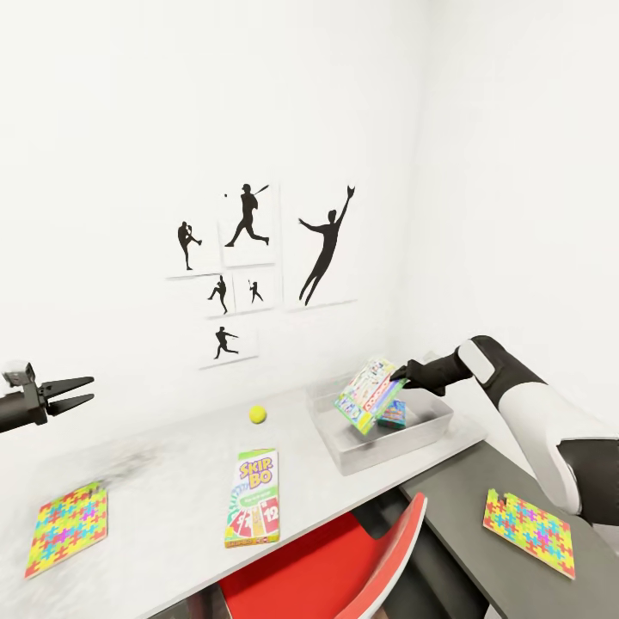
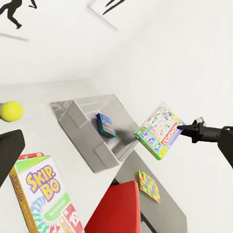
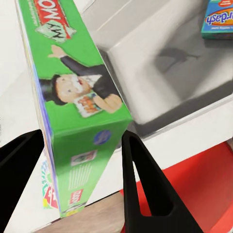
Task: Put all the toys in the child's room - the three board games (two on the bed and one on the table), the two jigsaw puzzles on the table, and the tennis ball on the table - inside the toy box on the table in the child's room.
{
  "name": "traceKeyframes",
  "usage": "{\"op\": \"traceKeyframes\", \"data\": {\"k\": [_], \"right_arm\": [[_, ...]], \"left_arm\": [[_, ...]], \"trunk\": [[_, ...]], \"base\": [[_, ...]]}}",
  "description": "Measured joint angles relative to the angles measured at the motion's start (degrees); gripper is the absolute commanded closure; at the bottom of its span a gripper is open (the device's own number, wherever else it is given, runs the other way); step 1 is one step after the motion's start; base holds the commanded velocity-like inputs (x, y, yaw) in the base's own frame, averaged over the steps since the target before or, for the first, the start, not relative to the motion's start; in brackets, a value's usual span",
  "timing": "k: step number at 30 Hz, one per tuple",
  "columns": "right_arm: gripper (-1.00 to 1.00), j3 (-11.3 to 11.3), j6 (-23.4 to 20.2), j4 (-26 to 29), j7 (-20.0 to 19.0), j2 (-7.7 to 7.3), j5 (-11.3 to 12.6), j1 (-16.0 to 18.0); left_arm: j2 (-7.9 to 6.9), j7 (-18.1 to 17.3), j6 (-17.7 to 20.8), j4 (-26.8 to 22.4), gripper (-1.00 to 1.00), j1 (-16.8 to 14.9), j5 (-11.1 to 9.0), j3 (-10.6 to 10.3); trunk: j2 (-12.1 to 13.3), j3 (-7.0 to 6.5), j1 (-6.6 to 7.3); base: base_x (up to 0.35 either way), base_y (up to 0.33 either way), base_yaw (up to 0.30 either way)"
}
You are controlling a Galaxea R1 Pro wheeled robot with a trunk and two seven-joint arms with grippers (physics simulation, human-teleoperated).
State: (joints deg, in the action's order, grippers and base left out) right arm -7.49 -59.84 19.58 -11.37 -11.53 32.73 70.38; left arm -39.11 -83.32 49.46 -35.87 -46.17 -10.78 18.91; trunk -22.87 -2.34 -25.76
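Note:
My right gripper (image 1: 402, 376) is shut on the white Monopoly board game (image 1: 368, 394), held tilted over the light-grey toy box (image 1: 430, 434) on the table (image 1: 163, 468). In the right wrist view its green side (image 3: 77, 97) sits between the two black fingers (image 3: 145, 189). A small blue board game (image 1: 393, 413) lies inside the box. The Skip-Bo board game (image 1: 253, 497) lies flat on the table, with the tennis ball (image 1: 257, 415) behind it. One jigsaw puzzle (image 1: 67, 529) lies at the table's left, another (image 1: 528, 532) on the lower dark section. My left gripper (image 1: 82, 391) hangs open at the far left.
A red chair (image 1: 344, 567) stands tucked under the table's front edge, between the Skip-Bo and the dark lower section. White walls close in behind and to the right of the table, the back one carrying black baseball silhouettes (image 1: 249, 258).

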Motion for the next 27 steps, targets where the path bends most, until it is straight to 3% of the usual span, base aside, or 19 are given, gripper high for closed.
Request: {"op": "traceKeyframes", "data": {"k": [11,18,27], "right_arm": [[1.00,0.2,0.2,0.1,0.0,0.50,0.2,0.0],[1.00,0.2,3.9,0.0,0.0,0.73,0.7,0.0],[1.00,0.1,4.7,0.0,0.0,2.77,0.1,0.0]], "left_arm": [[-0.07,0.0,0.0,0.0,-1.00,0.0,0.0,0.0],[-0.08,0.0,0.0,0.0,-1.00,0.0,0.0,0.0],[-0.08,0.0,0.0,0.0,-1.00,0.1,0.0,0.0]], "trunk": [[-4.4,1.97,-2.41],[-7.2,3.17,-3.94],[-10.7,4.75,-5.92]], "base": [[0.000,0.000,0.000],[0.000,0.000,0.000],[0.000,0.000,0.000]]}}
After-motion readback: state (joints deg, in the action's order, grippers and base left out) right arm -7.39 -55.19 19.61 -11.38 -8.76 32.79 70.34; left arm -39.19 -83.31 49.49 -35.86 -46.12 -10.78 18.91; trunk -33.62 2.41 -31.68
